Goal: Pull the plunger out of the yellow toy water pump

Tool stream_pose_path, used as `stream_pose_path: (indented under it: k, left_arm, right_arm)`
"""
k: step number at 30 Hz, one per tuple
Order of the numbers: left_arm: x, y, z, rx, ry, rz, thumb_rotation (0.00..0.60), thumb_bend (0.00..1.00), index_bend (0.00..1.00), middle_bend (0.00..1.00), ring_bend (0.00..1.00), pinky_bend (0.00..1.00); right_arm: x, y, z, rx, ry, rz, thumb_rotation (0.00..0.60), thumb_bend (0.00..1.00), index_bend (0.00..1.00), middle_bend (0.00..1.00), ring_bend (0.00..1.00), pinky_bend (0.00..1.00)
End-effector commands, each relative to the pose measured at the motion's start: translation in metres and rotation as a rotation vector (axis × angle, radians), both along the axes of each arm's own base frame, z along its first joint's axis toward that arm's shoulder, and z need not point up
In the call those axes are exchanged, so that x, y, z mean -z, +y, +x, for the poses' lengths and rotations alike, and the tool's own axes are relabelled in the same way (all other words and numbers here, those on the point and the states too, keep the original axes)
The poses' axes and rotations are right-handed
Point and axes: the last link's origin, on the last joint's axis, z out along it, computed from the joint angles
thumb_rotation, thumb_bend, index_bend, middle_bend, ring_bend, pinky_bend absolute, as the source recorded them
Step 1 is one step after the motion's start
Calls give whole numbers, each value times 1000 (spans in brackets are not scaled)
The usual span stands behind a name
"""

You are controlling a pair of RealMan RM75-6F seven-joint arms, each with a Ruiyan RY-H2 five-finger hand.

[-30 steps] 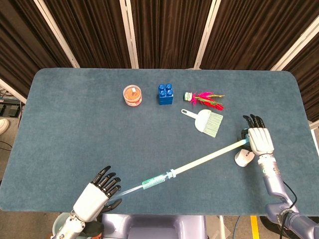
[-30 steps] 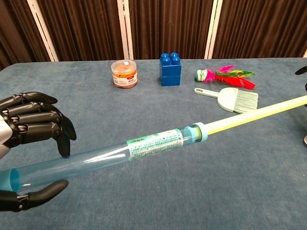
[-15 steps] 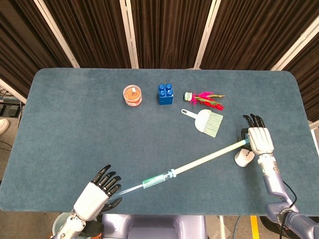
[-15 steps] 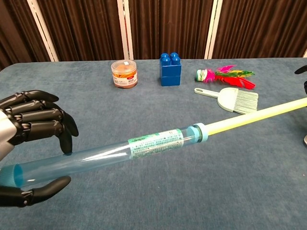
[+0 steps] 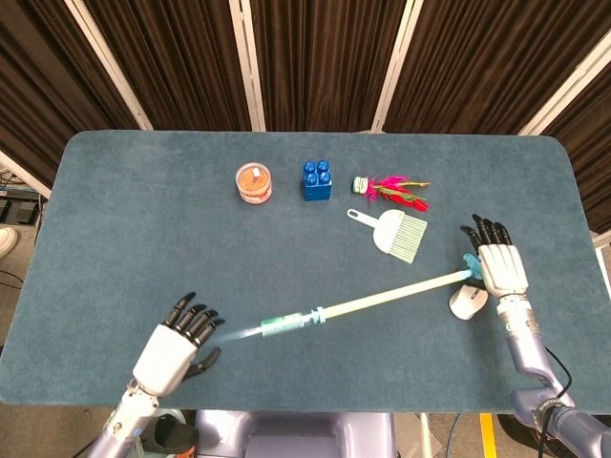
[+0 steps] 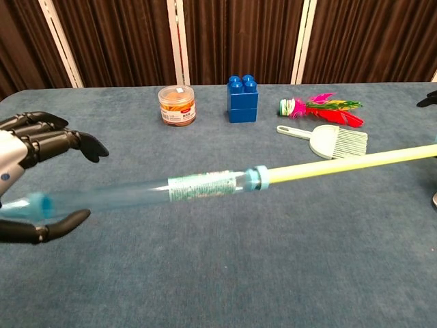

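Pump (image 5: pixel 291 322) tube end lies between left hand (image 5: pixel 172 348) fingers (image 6: pixel 65 141)

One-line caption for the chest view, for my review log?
Left hand open around the clear tube of the toy pump, its pale yellow plunger rod drawn out toward the right edge.

No word or number can be read anywhere on the table. The pump's clear tube (image 6: pixel 136 195) carries a green and white printed label (image 6: pixel 201 185) around its middle, just before the blue collar toward three o'clock, but its print is blurred and too fine to make out. The small round jar (image 6: pixel 177 104), at about eleven o'clock from that label, wears a red and white band (image 6: pixel 177 109) with characters on it, also too small to read. The blue block (image 6: pixel 242 99) beside the jar shows no marking.
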Motion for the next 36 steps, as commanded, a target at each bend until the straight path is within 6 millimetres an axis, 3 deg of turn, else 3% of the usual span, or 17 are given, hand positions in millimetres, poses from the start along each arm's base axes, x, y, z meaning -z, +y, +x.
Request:
stream_pose_path:
  k: [1, 10, 14, 17, 21, 25, 30, 36]
  left_arm:
    - [-4, 10, -5, -23, -9, 8, 600, 260, 199, 312, 266, 169]
    - [-14, 26, -16, -69, -16, 60, 600, 240, 170, 306, 266, 169]
    - [-21, 25, -20, -79, -18, 69, 600, 230, 170, 292, 265, 169]
    - [-28, 20, -27, -99, 3, 64, 600, 188, 169, 256, 239, 169]
    - [-40, 14, -37, -136, 17, 67, 600, 127, 158, 190, 181, 168]
    - [-55, 9, -54, -197, 62, 97, 600, 69, 135, 115, 109, 146]
    - [-71, 13, -70, -323, 103, 84, 600, 47, 93, 83, 99, 135]
    - [-92, 13, -82, -426, 178, 53, 600, 29, 9, 37, 61, 93]
  right_arm:
    - [0, -1, -2, 21, 25, 7, 600, 213, 20, 0, 0, 46]
    - [1, 0, -2, 36, 77, 1, 600, 128, 0, 0, 0, 29]
    - [-10, 4, -7, 58, 199, -7, 600, 59, 0, 0, 0, 0]
    - [-21, 16, 1, 38, 173, -37, 600, 25, 0, 0, 0, 0]
    - [-36, 41, 12, -18, 106, -68, 600, 6, 0, 0, 0, 0]
    - [-52, 79, 15, -62, 87, -82, 600, 5, 0, 0, 0, 0]
    - [-66, 131, 17, -84, 135, -64, 600, 8, 0, 0, 0, 0]
    - [-91, 167, 27, -61, 178, -117, 600, 10, 0, 0, 0, 0]
